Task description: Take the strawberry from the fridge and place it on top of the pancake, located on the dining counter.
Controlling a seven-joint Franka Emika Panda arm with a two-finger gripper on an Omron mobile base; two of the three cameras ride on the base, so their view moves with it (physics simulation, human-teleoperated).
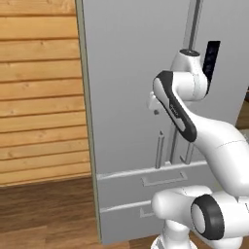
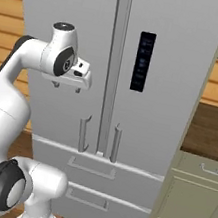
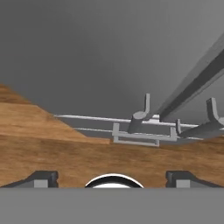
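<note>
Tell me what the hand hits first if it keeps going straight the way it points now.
Probably the wooden floor before the fridge: the hand points down, fingers spread. Depth is unclear.

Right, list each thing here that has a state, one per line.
fridge: both upper doors shut.
upper drawer: shut.
lower drawer: shut.
claw: open, empty, apart from the fridge, pointing down.
cabinet drawer: shut.
</note>
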